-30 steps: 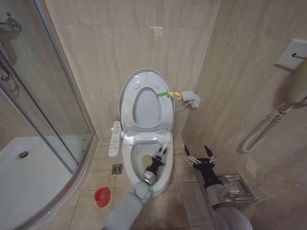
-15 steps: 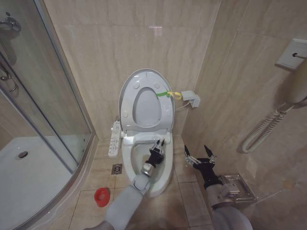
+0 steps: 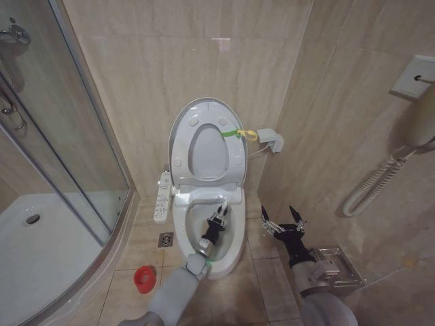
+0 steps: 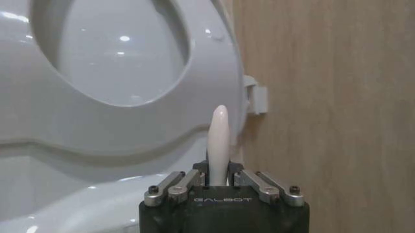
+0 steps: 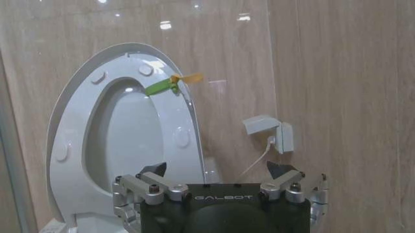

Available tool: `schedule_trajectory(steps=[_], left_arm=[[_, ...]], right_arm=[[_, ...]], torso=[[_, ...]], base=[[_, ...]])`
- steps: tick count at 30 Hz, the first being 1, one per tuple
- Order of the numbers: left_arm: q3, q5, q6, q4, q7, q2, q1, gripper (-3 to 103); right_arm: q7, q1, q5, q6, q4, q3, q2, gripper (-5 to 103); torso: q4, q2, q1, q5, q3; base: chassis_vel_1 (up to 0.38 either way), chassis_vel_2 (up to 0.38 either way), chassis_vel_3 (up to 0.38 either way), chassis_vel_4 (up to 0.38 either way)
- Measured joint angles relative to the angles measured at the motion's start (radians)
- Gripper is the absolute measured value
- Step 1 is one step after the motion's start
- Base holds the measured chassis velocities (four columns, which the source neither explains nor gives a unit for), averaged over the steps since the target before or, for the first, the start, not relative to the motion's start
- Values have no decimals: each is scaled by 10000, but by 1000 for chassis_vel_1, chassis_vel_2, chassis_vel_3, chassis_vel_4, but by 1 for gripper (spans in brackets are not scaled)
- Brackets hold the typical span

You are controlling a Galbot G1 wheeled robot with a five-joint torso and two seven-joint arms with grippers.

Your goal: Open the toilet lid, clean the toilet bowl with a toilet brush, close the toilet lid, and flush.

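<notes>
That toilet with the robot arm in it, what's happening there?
The robot is scrubbing. Its left gripper is shut on the toilet brush handle, over the open toilet bowl. The toilet lid stands upright against the wall. The right gripper hangs open beside the bowl, holding nothing.

Our left arm reaches up from the bottom centre of the head view, its left gripper [image 3: 218,216] clamped closed at mid-frame. Our right gripper [image 3: 283,221] sits lower right, fingers spread wide.
</notes>
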Motion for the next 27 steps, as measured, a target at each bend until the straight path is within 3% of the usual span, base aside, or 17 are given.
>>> schedule_trajectory(steps=[11,22,27], left_arm=[[334,-13,203,-1720,-186,38,546,19],[207,386,-158,-300,-96,-75,307,19],[-40,380,-151,-212,-113,-41,144,19]], right_arm=[[0,0,0,0,0,0,0,100],[1,0,0,0,0,0,0,100],[0,0,0,0,0,0,0,100]], torso=[[-2,0,0,0,0],[0,0,0,0,0],[1,0,0,1,1]], base=[[0,0,0,0],[0,0,0,0],[0,0,0,0]])
